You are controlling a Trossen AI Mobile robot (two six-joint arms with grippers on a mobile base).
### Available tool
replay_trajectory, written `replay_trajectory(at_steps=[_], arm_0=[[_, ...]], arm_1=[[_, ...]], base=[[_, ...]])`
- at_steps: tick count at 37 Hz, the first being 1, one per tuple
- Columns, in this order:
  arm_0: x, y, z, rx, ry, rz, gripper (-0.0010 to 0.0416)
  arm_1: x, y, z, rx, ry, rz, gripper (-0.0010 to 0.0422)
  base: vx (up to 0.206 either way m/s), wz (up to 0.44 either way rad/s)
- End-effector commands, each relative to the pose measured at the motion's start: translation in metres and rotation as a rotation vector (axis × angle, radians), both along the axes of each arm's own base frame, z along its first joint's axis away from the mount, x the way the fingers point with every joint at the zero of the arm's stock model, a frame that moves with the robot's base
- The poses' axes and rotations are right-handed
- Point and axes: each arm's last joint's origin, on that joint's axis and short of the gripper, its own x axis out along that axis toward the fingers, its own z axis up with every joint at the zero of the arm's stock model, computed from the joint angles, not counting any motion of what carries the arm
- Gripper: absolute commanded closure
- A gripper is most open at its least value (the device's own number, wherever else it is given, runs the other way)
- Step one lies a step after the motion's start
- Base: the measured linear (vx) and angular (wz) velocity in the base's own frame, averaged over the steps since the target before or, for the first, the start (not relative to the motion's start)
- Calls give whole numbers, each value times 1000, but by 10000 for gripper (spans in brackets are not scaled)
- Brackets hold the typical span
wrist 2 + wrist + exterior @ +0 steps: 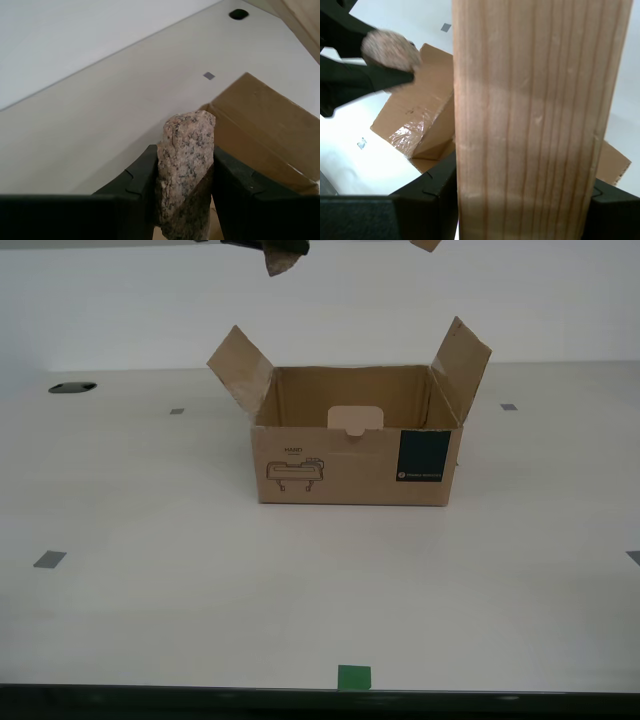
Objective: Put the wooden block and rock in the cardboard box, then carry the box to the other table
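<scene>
Item 1. Green tape square [353,677], at the bench's near edge in the exterior view, directly in front of the box.

Item 2. Bench [150,620], pale and smooth, carrying small grey tape marks [49,560] toward both sides of the exterior view and a dark round hole [72,388] far back on that view's left.

Item 3. Cardboard box [355,465], standing open on the bench at the middle of the exterior view. Two side flaps raised and splayed outward. Front face bears a line drawing on the exterior view's left and a dark teal label [424,457] on its right. A pale tab shows inside, at the front wall. The interior floor is hidden behind that wall.

Item 4. Rock [184,167], pinkish grey, speckled and rough. Clamped between the black jaws of my second hand [182,172], held in the air beside one raised flap of the box. It shows at the top edge of the exterior view, above the flap on that view's left.

Item 5. Wooden block [530,120], pale tan with straight grain, upright. Gripped on both sides by my first hand [522,200], above the box, filling most of the first wrist view. Only a tan corner reaches the exterior view's top edge, above the flap on that view's right.
</scene>
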Motion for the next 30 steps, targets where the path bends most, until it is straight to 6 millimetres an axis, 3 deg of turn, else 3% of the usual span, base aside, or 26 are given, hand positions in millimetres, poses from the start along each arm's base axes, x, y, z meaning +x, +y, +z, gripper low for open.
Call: replay_trajectory(at_steps=[1,13,22,30], arm_0=[[-3,5,-3,4,-9,27,406],[-18,7,-29,43,-82,55,406],[-37,1,-39,111,-224,63,406],[-47,-4,-61,123,-245,62,406]], arm_1=[[-2,-1,-9,-9,-2,-24,413],[-11,-4,-32,-61,16,-117,413],[-19,-18,-34,-55,-31,-177,413],[-24,-25,-34,-46,-52,-213,413]], base=[[0,0],[0,0],[0,0],[0,0]])
